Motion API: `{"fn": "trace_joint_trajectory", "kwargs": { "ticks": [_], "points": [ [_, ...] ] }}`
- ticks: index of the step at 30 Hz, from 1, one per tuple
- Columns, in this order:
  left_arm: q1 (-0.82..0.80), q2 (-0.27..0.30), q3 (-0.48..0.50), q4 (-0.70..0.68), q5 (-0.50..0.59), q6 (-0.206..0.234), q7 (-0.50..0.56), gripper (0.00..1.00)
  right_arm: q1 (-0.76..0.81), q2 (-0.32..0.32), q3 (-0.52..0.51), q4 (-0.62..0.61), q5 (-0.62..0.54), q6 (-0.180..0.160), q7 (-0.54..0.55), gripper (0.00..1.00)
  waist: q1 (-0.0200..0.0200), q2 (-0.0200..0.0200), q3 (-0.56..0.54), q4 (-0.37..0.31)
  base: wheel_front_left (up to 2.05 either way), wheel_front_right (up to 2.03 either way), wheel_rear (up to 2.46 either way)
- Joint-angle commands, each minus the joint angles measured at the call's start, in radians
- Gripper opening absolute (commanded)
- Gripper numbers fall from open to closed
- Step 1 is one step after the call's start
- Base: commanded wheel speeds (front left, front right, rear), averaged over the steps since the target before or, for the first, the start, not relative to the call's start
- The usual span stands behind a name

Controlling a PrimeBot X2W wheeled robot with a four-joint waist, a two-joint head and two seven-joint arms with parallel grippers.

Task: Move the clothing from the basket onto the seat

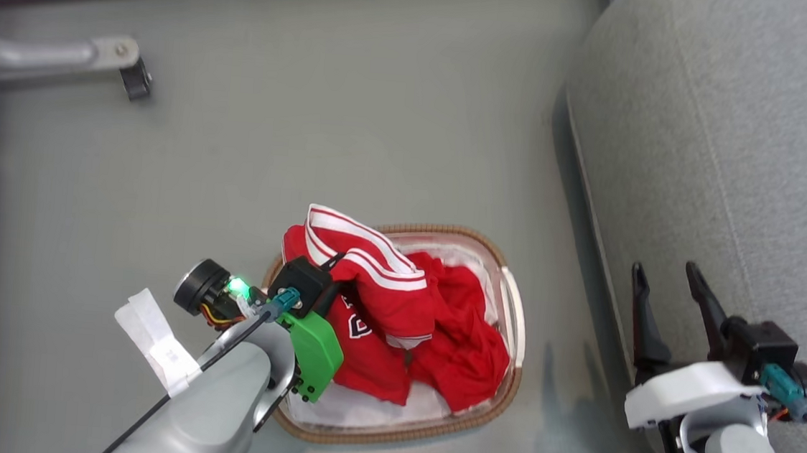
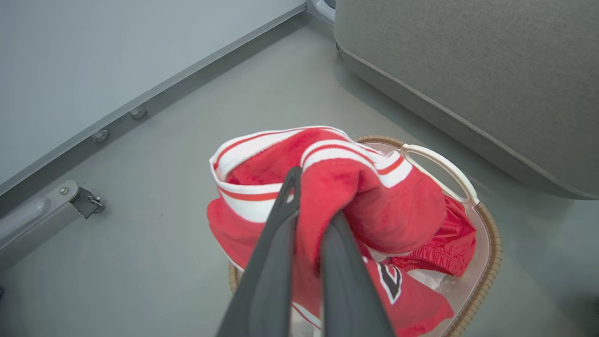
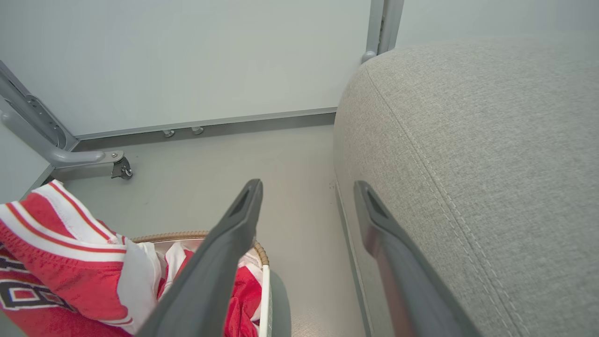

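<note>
The striped red garment bears black-edged white characters, one perhaps an 8.

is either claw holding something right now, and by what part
The left claw is shut on the striped red garment, pinching a red fold beside its white-striped band. The right claw is open and holds nothing.
</note>
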Motion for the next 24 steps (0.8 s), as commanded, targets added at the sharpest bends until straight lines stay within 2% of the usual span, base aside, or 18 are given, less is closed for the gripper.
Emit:
{"fn": "trace_joint_trajectory", "kwargs": {
  "ticks": [1, 10, 18, 24],
  "points": [
    [0.008, 0.014, 0.004, -0.016, 0.015, -0.004, -0.001, 0.0, 0.03, -0.005, -0.003, 0.009, 0.002, -0.001, -0.002, 1.0, 0.0, 0.0, -0.15, 0.021, 0.0, 0.0, 0.0],
    [-0.119, 0.081, -0.038, -0.088, 0.057, -0.006, 0.01, 0.0, 0.101, -0.005, -0.022, 0.04, 0.014, -0.001, -0.002, 1.0, 0.0, 0.0, -0.283, 0.025, 0.0, 0.0, 0.0],
    [-0.298, 0.15, -0.067, -0.193, 0.07, -0.007, 0.062, 0.0, 0.121, -0.005, -0.005, 0.039, 0.016, -0.001, -0.002, 1.0, 0.0, 0.0, -0.322, 0.012, 0.0, 0.0, 0.0],
    [-0.38, 0.181, -0.066, -0.249, 0.041, -0.007, 0.086, 0.0, 0.096, -0.005, 0.012, 0.028, 0.004, -0.001, -0.002, 1.0, 0.0, 0.0, -0.326, 0.002, 0.0, 0.0, 0.0]
  ]
}}
